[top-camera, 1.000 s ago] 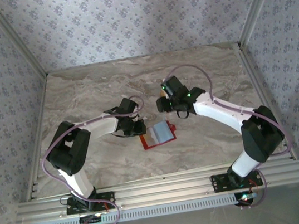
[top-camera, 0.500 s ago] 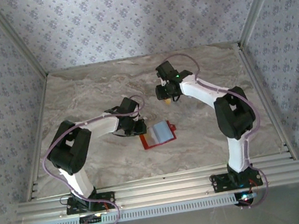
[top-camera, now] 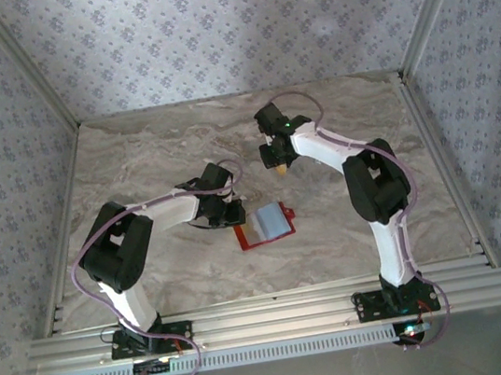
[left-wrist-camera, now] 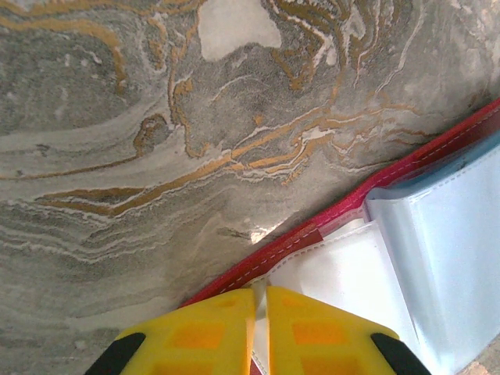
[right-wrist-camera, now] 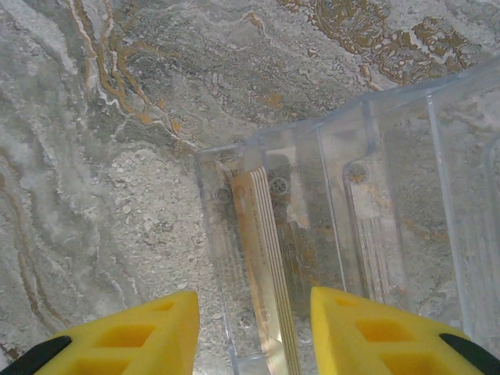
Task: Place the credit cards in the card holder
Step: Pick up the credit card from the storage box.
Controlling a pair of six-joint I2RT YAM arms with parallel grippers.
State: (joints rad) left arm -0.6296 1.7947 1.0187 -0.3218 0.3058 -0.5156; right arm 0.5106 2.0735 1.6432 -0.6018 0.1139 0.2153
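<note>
- Right arm has pulled its elbow in since a second ago and carried the right gripper slightly farther back over the table. The left arm and the card holder have not shifted.
- Top view: the card holder lies open mid-table with its red edge showing at the near left. The grey-blue plastic sleeves lie on its inside.
- Top view: the left gripper sits at the holder's left edge, likely pinning it so it stays open and does not slide. The right gripper is well apart from it, farther back, pointing down.
- Left wrist view: the left gripper has its fingers almost together, nipping the white inner flap at the corner of the card holder. This looks like a hold to keep the flap spread.
- Left wrist view: the grey-blue plastic sleeves are just beside the flap, on its right.
- Right wrist view: the right gripper is half spread, with a finger on either side of the tan-yellow card. Gaps show on both sides, so nothing is gripped yet.
- Right wrist view: the tan-yellow card stands on edge in a slot of a clear plastic rack, presumably so the fingers can close on its faces.
- The step in hand is judged to be picking this card for the holder.
- Risk, as a judgement: the card is thin and the rack looks light, so the rack may lift with it.
</note>
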